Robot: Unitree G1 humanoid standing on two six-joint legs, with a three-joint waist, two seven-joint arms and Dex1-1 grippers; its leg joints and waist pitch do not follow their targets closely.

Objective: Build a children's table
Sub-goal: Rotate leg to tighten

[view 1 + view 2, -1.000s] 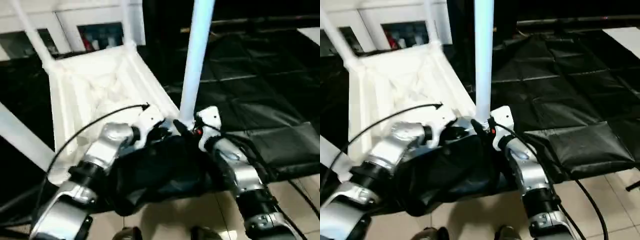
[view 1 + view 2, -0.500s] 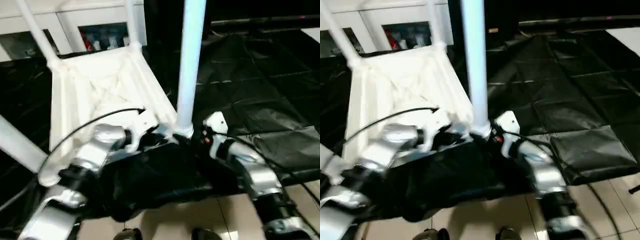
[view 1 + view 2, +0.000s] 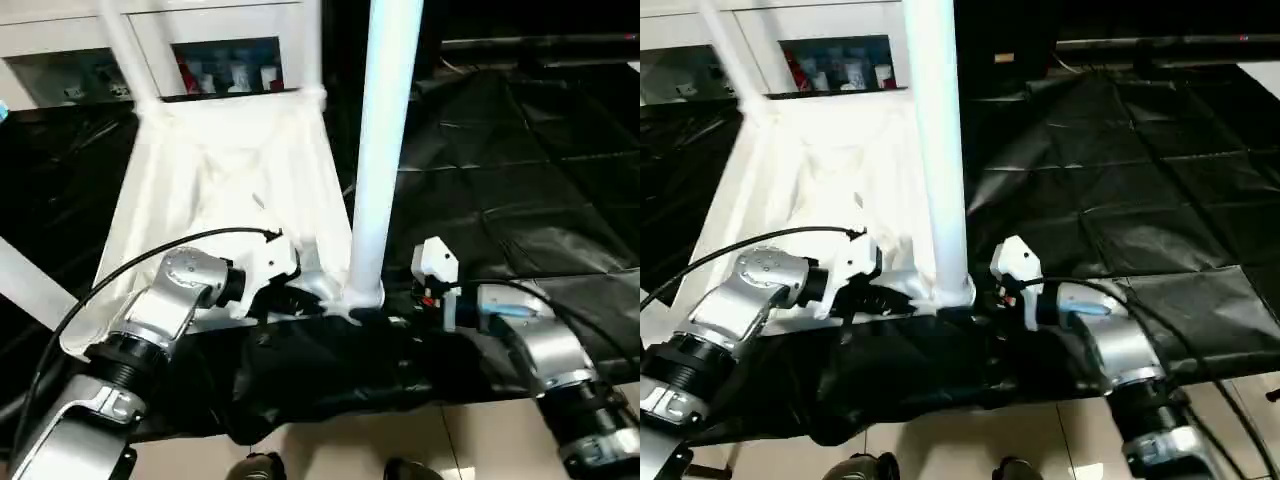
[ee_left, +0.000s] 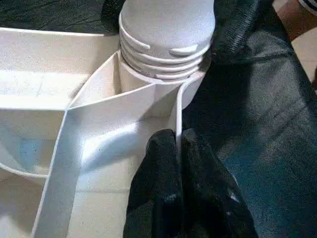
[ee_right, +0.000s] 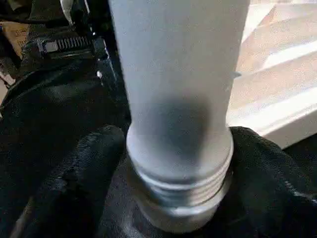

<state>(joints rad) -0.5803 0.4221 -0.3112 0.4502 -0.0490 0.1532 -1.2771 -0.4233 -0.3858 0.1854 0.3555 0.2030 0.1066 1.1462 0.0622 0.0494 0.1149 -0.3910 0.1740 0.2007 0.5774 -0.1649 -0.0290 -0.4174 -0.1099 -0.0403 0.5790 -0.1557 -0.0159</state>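
Black plastic sheeting [image 3: 520, 190] is covering the desk, with white glass-fronted cabinets [image 3: 215, 60] standing behind it. On the sheeting the white plastic rectangular tabletop [image 3: 215, 190] is lying underside up, its ribs showing. Compared with a second ago, the whole top is sitting squarer to the robot and the long white tapered tube leg [image 3: 385, 150] at the near corner is standing straighter. That leg's ridged, flared end [image 4: 166, 47] is resting in the round corner socket [image 4: 148, 82], with ridges still showing above the rim, so it is probably not fully home yet.

The left fingers [image 4: 181, 163] are pressed together on the thin rib wall running out from the socket, bracing the top. The right fingers [image 5: 79, 173] are standing apart either side of the leg's ridged end [image 5: 178, 168], wrapping round it; whether they are actually gripping it is unclear. Both forearms have swung outward from the corner. Three other legs are already rising from the top, so this looks like the last one being seated.
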